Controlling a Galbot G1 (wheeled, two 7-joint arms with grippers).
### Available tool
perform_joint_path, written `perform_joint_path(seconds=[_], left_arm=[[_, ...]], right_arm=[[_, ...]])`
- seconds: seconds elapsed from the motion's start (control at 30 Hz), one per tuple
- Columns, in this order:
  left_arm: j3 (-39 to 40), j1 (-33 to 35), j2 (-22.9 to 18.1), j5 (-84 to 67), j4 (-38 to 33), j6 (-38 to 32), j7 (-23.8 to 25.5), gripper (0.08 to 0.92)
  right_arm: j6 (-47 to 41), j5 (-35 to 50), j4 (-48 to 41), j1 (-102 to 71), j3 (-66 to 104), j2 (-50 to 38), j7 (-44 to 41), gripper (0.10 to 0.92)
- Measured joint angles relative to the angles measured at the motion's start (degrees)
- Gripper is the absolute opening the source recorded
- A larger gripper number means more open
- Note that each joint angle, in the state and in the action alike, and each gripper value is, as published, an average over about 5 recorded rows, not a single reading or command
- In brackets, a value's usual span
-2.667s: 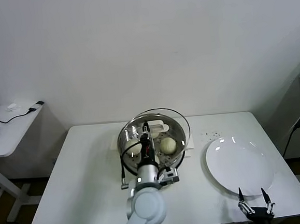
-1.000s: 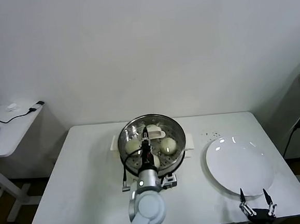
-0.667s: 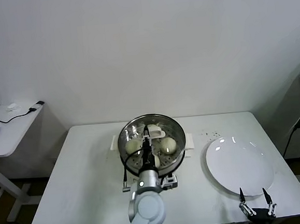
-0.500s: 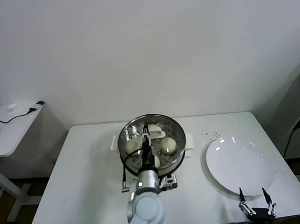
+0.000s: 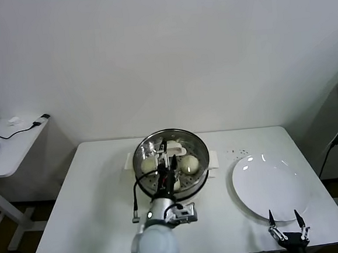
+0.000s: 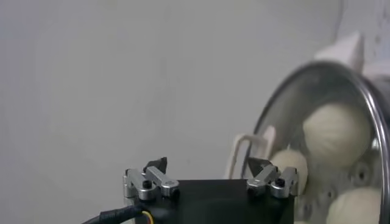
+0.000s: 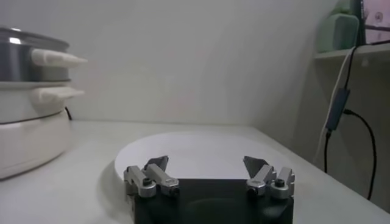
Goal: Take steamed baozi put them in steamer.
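The steamer [image 5: 200,149], a shiny steel basket on a cream-white base, stands at the back middle of the table. Cream-white steamed baozi lie inside it: one on the left [image 5: 148,164], one on the right [image 5: 189,163], and a third partly hidden under my arm. My left gripper [image 5: 166,155] hangs open over the basket with nothing between its fingers. In the left wrist view the left gripper [image 6: 207,165] sits beside the steamer rim [image 6: 367,105], with baozi [image 6: 337,131] beyond it. My right gripper [image 5: 288,225] rests open near the table's front right edge.
A large white plate [image 5: 270,186] lies at the right, just behind the right gripper, and shows as plate [image 7: 195,149] in the right wrist view. The white table [image 5: 94,214] runs left of the steamer. A side table [image 5: 6,145] with cables stands far left.
The left gripper has gone from shut to open over the steamer, and its wrist has drawn back toward the table's front. The right arm has not moved.
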Motion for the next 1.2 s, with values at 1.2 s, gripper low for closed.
perform_joint_path(seconds=[1.2], left_arm=[[-33.17, 23.52, 3.84, -71.33, 5.40, -37.53, -15.75, 0.823]], right_arm=[[4.33, 7.20, -2.08, 4.10, -2.42, -2.31, -3.49, 0.823]])
